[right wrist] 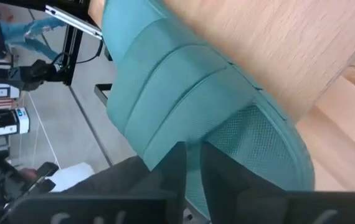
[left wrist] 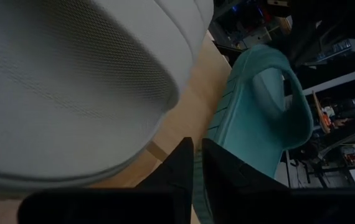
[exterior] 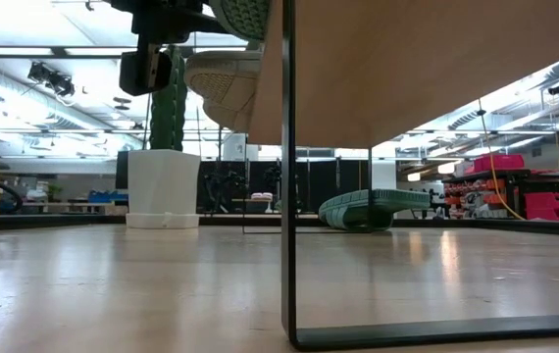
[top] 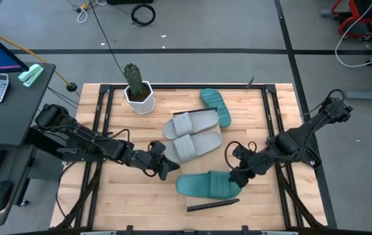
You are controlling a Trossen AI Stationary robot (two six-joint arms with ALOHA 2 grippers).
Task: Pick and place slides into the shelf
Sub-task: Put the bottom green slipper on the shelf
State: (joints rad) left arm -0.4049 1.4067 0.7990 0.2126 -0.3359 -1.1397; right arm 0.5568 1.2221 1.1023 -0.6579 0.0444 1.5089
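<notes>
Slides sit mid-table, so the step in hand looks like seating the near pair on the shelf. From the left, the left tool rests at the end of the nearer grey slide. Its fingers appear pressed together, gripping nothing, so a gentle nudge along the board seems wiser than a pinch. The second grey slide lies just beyond, touching the first. Near the front edge, the teal slide lies with the right tool at its right end. That tool's fingers look nearly closed; whether they pinch the rubber cannot be told. The other teal slide lies farther back, apart from both tools.

Only the high view shows all four slides together. The low view alone shows the shelf raised on its black frame, with a grey sole overhanging its edge. The wrist views give the fingertips' contact.
</notes>
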